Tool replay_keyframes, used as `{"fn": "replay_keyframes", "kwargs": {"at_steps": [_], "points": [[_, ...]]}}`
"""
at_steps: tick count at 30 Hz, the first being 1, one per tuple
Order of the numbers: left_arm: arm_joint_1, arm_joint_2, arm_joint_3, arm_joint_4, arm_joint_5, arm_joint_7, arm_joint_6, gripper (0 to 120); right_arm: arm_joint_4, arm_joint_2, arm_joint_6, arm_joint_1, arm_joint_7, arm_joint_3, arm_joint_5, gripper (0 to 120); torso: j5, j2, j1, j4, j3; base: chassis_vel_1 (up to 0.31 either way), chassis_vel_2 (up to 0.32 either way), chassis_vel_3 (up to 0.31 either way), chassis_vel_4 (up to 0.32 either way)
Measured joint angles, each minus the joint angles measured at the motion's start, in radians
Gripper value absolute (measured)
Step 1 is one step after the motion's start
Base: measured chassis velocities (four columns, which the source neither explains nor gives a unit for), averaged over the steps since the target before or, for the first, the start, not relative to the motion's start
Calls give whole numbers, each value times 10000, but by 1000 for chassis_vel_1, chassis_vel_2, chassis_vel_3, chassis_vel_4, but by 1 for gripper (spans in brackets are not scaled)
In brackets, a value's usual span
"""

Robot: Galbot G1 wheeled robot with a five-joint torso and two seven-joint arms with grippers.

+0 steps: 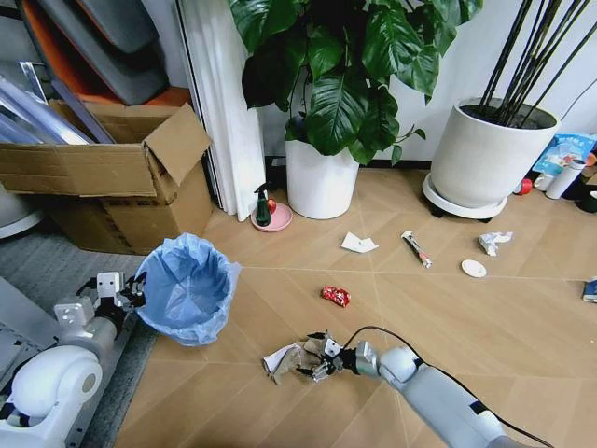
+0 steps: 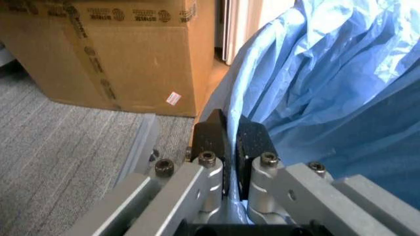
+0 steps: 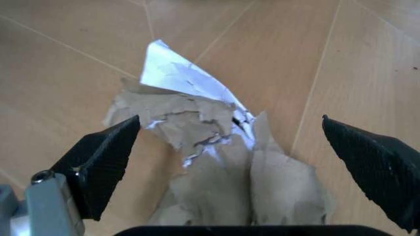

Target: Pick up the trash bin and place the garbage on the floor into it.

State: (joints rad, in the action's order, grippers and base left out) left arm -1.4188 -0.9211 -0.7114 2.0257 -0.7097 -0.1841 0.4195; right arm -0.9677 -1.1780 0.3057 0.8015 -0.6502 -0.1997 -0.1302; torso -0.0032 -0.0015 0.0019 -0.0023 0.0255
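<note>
pinching the blue bag at the rim of the trash bin [image 1: 189, 287], left gripper [image 1: 129, 289] has its jaws clamped tight on the plastic. bin is held up off the floor [image 1: 420, 317] beside a cardboard box [image 1: 112, 177]. right of the bin, right gripper [image 1: 312, 359] hangs jaws wide over crumpled paper [image 3: 210, 147]. red wrapper [image 1: 335, 296] lies further right.

The cardboard box [image 1: 112, 177] shows most of its base beside the trash bin [image 1: 187, 285].
</note>
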Motion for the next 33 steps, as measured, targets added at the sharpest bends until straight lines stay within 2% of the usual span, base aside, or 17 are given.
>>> {"fn": "replay_keyframes", "kwargs": {"at_steps": [18, 20, 23, 24, 27, 29, 30, 32, 33], "points": [[71, 184, -92, 88, -233, -55, 79, 0, 1378, -786, -321, -662, 148, -493, 222, 98, 2, 0, 0, 2, 0, 0, 0, 0, 0], [74, 182, -92, 88, -240, -56, 79, 0, 1492, -809, -353, -660, 85, -506, 232, 91, 1, 0, 0, 1, 0, 0, 0, 0, 0], [78, 182, -92, 88, -247, -56, 79, 0, 1539, -806, -373, -655, 71, -506, 239, 87, 1, 0, 0, 1, -1, 0, 0, 0, 0], [81, 182, -92, 88, -250, -56, 79, 0, 1577, -793, -388, -649, 61, -507, 241, 79, 1, 0, 0, 1, 0, 0, 0, 0, 0], [85, 182, -93, 88, -251, -56, 79, 0, 1597, -780, -398, -647, 54, -507, 242, 75, 1, 0, 0, 1, 0, 0, 0, 0, 0], [96, 180, -92, 88, -255, -56, 79, 0, 1629, -746, -430, -640, 42, -495, 238, 62, 1, 0, 0, 0, 0, 0, 0, 0, 0], [97, 179, -92, 89, -255, -55, 79, 0, 1632, -739, -435, -639, 41, -491, 234, 62, 1, 0, 0, 0, 0, 0, 0, 0, 0], [123, 159, -58, 64, -257, -56, 79, 0, 1635, -691, -480, -608, -5, -471, 193, 46, 1, 0, 0, 0, 0, 0, 0, 0, 0], [123, 159, -58, 64, -257, -56, 79, 0, 1635, -691, -480, -608, -5, -471, 193, 46, 1, 0, 0, 0, 0, 0, 0, 0, 0]]}}
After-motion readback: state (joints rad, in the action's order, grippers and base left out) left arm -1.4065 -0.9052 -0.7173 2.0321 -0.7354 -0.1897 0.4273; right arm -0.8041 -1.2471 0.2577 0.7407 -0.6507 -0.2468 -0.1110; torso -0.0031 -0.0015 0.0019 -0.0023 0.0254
